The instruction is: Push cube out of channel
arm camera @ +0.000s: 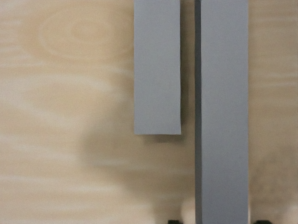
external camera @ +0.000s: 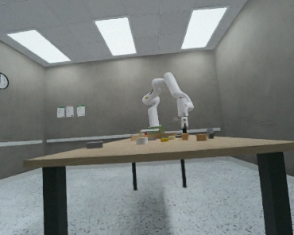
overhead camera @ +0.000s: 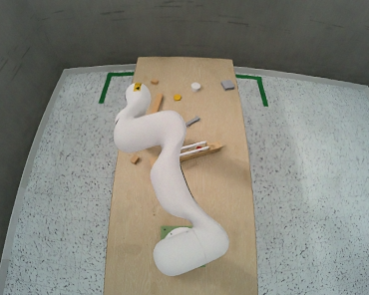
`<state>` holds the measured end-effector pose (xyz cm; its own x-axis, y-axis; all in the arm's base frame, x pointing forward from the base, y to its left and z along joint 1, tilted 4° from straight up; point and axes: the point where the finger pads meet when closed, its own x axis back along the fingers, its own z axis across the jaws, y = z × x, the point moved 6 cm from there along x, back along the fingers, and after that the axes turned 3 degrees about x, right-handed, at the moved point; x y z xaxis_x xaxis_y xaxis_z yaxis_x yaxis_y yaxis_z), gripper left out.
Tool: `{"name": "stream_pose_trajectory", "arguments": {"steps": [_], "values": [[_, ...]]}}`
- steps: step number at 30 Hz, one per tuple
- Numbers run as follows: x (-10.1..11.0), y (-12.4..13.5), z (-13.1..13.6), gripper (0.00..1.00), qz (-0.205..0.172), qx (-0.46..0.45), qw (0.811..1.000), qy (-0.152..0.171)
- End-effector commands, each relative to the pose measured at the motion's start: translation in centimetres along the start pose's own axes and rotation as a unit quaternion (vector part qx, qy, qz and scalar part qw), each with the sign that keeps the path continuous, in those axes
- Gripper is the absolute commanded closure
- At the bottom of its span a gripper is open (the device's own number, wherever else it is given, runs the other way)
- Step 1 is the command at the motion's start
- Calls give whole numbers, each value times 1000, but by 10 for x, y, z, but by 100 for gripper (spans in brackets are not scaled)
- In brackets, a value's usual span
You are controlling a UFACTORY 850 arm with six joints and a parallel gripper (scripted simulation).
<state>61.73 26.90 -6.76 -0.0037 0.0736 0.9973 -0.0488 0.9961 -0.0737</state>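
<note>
claw (external camera: 184, 130) sitting part-spread, pinching nothing | hanging right above a long grey bar (arm camera: 222, 110) | near the table's (overhead camera: 227, 209) far-left corner

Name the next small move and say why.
Probably lower the tool straight down, then close it on the long grey bar. That bar lies centred between the part-open fingers, not yet gripped, and the short grey bar lies apart beside it.

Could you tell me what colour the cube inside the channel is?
Red; the cube shows best in the top view.
</note>
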Motion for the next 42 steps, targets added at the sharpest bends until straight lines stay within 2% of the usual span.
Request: {"name": "stream_pose_trajectory", "arguments": {"steps": [1, 3, 4, 38, 42], "values": [[1, 0, -1, 61, 0, 0, 1000, -1], [1, 0, -1, 61, 0, 0, 1000, -1], [1, 0, -1, 100, 0, 0, 1000, -1], [1, 0, -1, 100, 0, 0, 1000, -1], [15, 0, -1, 100, 0, 0, 1000, -1]]}}
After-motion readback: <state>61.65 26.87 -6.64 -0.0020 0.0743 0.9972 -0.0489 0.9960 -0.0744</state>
